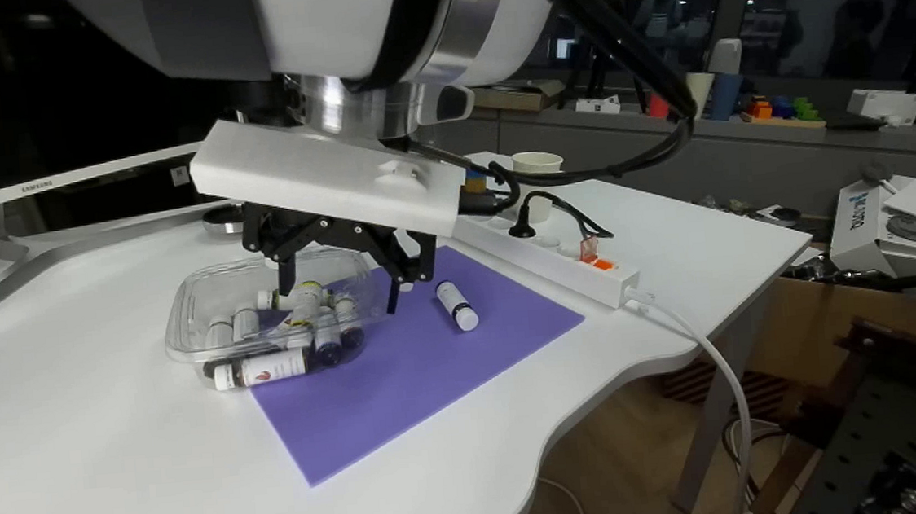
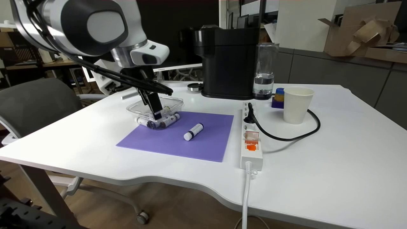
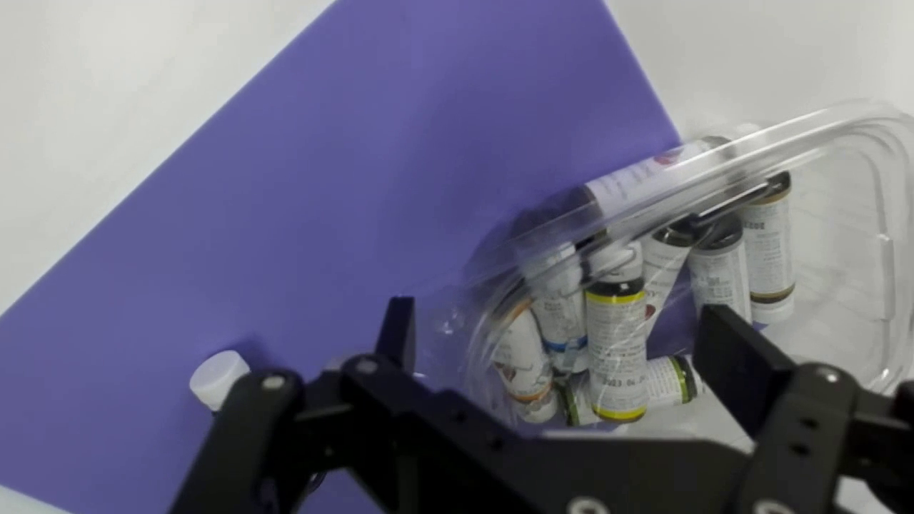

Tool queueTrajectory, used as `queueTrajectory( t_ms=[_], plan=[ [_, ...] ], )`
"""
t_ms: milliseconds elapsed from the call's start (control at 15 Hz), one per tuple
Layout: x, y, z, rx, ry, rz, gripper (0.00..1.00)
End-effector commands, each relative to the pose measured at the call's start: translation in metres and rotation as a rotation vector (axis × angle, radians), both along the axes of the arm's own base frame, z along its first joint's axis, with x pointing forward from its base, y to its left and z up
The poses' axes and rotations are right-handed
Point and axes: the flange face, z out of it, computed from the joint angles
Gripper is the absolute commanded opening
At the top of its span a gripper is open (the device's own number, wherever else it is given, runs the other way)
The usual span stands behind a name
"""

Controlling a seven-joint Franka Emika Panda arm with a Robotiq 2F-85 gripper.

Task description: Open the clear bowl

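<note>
You've got the end effector (image 3: 555, 307) with fingers spread wide. Wrist view: clear bowl (image 3: 850, 121) at 3 o'clock, bottles (image 3: 615, 350) inside; one finger over it, the other just past its 8 o'clock end. Bowl sits partly on the purple mat (image 1: 403, 384), partly on the table (image 1: 116, 480). In an exterior view, loose tube (image 1: 454, 303) on the mat, at the bowl's 3 o'clock.

A mat (image 2: 211, 144) lies on the table (image 2: 343, 152); a plastic container (image 1: 201, 292) rests partly on its far left, with bottles (image 3: 615, 350) inside. A single bottle (image 2: 194, 131) lies on the mat, right of the container. In an exterior view, the mat has a power strip (image 2: 251, 156) to its right, a paper cup (image 2: 296, 106) farther right, and a coffee machine (image 2: 227, 63) behind.
</note>
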Motion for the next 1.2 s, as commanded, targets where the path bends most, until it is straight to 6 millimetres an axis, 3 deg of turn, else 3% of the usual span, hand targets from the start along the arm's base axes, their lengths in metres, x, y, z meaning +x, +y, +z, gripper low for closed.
queueTrajectory(
  t_ms=[0,667,1133],
  plan=[
    [0.000,0.004,0.002,0.012,-0.016,-0.009,1.00],
    [-0.011,0.014,0.024,0.068,-0.011,-0.099,1.00],
    [-0.019,-0.023,0.021,0.104,0.151,-0.272,1.00]
  ],
)
